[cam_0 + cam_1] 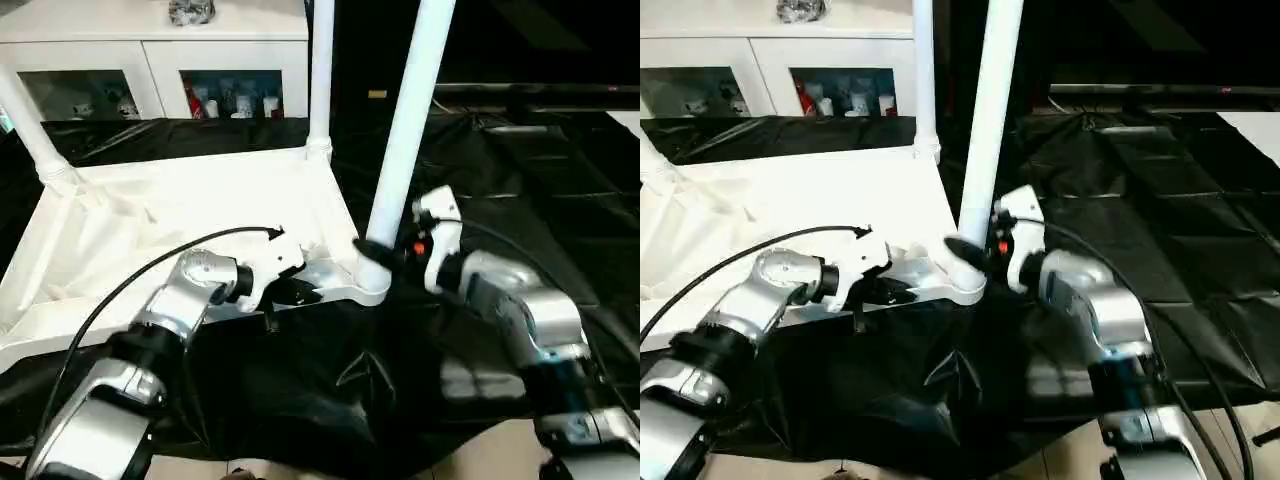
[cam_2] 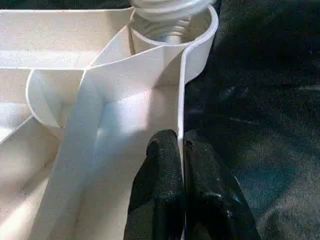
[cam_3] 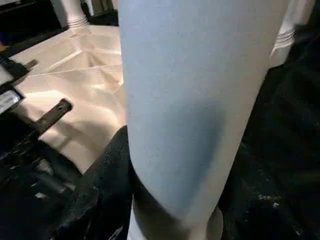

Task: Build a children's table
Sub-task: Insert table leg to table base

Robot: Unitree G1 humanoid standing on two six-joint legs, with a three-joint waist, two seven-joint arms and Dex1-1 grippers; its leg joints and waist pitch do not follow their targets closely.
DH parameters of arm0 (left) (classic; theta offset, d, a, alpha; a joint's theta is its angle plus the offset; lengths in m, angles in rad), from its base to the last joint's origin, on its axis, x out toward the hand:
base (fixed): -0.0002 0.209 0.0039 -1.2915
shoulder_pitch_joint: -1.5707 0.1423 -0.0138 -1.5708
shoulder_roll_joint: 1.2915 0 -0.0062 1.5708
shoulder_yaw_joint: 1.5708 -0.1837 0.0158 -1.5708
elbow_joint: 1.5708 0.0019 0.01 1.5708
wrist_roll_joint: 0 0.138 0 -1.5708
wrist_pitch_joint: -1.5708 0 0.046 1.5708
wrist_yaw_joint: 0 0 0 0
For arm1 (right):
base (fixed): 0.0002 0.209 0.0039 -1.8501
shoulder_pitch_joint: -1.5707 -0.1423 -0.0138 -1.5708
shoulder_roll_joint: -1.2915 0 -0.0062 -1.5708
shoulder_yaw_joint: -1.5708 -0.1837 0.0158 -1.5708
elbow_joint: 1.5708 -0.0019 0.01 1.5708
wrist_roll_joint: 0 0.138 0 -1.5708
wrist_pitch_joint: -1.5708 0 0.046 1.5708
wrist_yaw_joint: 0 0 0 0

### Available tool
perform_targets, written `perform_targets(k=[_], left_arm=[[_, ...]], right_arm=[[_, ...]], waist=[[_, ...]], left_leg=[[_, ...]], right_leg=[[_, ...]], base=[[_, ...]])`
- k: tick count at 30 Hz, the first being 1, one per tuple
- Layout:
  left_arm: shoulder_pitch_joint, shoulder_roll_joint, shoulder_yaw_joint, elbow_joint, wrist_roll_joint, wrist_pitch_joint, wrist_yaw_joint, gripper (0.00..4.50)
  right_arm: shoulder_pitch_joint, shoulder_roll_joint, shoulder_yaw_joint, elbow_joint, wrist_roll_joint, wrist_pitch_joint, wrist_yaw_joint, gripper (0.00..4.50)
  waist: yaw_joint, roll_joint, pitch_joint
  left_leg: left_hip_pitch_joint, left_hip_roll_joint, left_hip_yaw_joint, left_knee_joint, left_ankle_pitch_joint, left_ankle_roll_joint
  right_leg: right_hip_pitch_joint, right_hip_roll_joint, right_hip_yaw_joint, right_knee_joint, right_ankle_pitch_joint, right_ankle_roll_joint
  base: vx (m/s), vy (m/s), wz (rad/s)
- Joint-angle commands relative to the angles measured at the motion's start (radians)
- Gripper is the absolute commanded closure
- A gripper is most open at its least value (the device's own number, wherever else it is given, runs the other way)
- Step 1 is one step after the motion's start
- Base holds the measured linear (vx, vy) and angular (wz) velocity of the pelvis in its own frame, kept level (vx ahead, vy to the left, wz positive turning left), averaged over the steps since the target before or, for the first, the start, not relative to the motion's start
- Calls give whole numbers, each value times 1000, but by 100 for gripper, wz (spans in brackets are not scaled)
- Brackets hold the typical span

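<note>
- Left eye view: the white plastic rectangular tabletop (image 1: pixel 190 215) lies upside down, ribbed underside up, on a desk draped in black sheeting (image 1: pixel 520 180).
- Three long white cylindrical tube legs stand in its round corner sockets: one at the far left corner (image 1: pixel 30 125), one at the far right corner (image 1: pixel 320 70), and one at the near right corner (image 1: pixel 405 130), leaning slightly to the right.
- Left end effector (image 1: pixel 295 292): at the tabletop's near edge, just left of the near right socket. In the left wrist view its two black fingers (image 2: pixel 160 190) are pressed together on the thin white rim wall, one on each side.
- Right end effector (image 1: pixel 965 250): at the base of the near right leg, just above the socket. In the right wrist view a black finger (image 3: pixel 107 175) lies against the tube, so the fingers are clamped around that leg.
- Background, far left: a white glass-door cabinet (image 1: pixel 150 50) with small items behind its panes.
</note>
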State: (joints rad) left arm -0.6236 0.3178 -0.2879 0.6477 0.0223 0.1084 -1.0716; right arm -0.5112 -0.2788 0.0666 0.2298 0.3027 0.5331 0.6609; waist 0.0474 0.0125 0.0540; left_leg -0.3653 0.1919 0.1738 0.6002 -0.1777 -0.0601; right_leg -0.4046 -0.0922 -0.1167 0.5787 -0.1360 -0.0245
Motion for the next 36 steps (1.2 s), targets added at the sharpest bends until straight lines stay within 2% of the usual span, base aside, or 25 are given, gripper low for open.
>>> perform_targets(k=[1,3,7,10,17,25,32,34,36], left_arm=[[28,-20,36,-15,-58,7,25,450],[41,-19,34,-43,-55,22,25,450],[46,-14,28,-56,-42,40,35,450],[49,-9,24,-60,-32,44,25,450],[53,19,-14,-72,9,61,-4,450],[28,25,-15,-40,19,45,-4,450],[18,27,-14,-22,24,37,2,450],[13,23,-14,-20,22,30,0,450],[10,20,-14,-23,19,29,-2,450]], right_arm=[[-13,-6,5,17,-15,-19,0,261],[-16,-6,13,23,-14,-11,13,261],[-21,-5,24,26,-13,-4,28,261],[-26,-3,33,46,-21,-14,39,261],[-60,-1,46,138,-52,-51,63,261],[-70,-27,66,158,-64,-28,99,261],[-69,-41,61,137,-54,-13,125,261],[-76,-34,50,154,-54,-26,119,261],[-87,-18,36,187,-52,-42,108,261]], waist=[[6,-4,-76],[6,-9,-76],[4,-8,-74],[3,-4,-74],[-5,-2,-75],[-7,-4,-74],[-6,-1,-75],[-6,-5,-75],[-5,-3,-75]], left_leg=[[9,31,-10,-67,-225,23],[6,33,-11,-68,-220,28],[8,32,-10,-68,-229,31],[10,33,-11,-69,-234,27],[8,33,-12,-69,-238,24],[9,32,-11,-69,-249,27],[9,33,-11,-69,-245,27],[9,32,-11,-68,-249,26],[9,33,-12,-68,-248,25]], right_leg=[[57,-62,50,-70,-369,-147],[59,-62,51,-69,-359,-150],[56,-61,50,-72,-386,-140],[55,-61,50,-73,-392,-134],[58,-61,51,-68,-356,-156],[57,-59,50,-72,-382,-149],[57,-59,50,-70,-360,-158],[58,-59,50,-72,-371,-155],[57,-61,50,-70,-375,-156]], base=[[0,0,0],[0,0,0],[0,0,0],[0,0,0],[0,0,0],[0,0,0],[0,0,0],[0,0,0],[0,0,0]])
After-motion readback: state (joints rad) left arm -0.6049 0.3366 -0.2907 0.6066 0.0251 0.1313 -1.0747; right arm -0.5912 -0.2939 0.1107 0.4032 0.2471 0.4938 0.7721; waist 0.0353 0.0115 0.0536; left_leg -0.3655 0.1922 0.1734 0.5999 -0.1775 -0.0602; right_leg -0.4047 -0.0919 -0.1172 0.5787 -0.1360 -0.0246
